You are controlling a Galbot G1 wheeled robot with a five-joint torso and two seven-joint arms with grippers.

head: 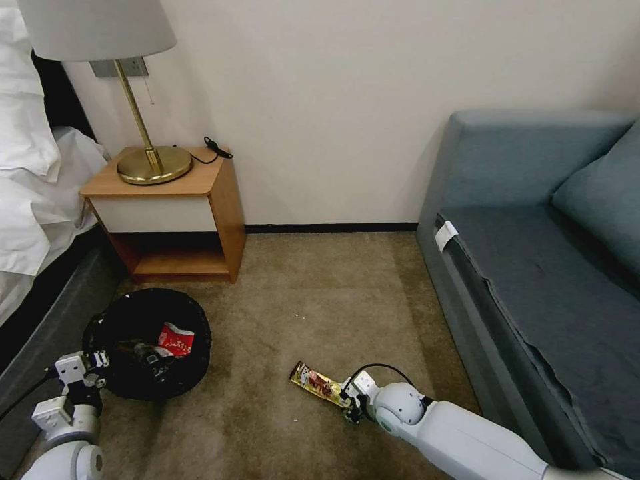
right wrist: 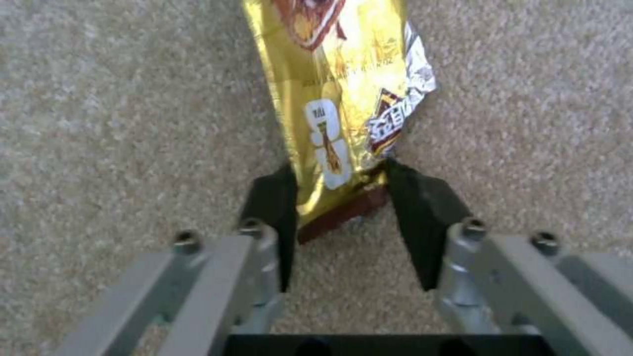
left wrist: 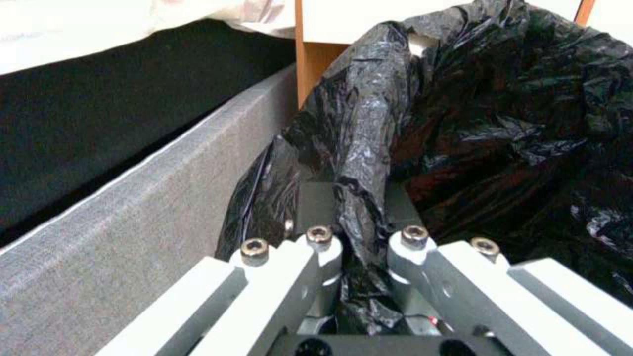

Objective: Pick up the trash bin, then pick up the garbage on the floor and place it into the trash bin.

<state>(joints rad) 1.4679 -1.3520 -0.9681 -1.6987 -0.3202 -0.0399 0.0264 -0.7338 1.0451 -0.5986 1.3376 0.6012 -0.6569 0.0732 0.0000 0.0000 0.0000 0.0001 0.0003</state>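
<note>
The bin point(head: 147, 343), in front of the nightstand point(head: 167, 213), holds a red-and-white packet point(head: 176, 340), its bag-lined rim pinched in the left gripper point(left wrist: 359, 232), while the right gripper point(right wrist: 339, 198) straddles a gold wrapper's point(head: 317, 383) end on the carpet point(head: 280, 313) beside the bin, fingers narrowed against it.

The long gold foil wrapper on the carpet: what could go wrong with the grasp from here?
The right tool straddles only the end of the long gold foil wrapper, jaws still apart; closing may pinch just the slippery tip, which could slide out. The left tool holds the black-lined trash bin by thin bag plastic, which might tear or slip.
</note>
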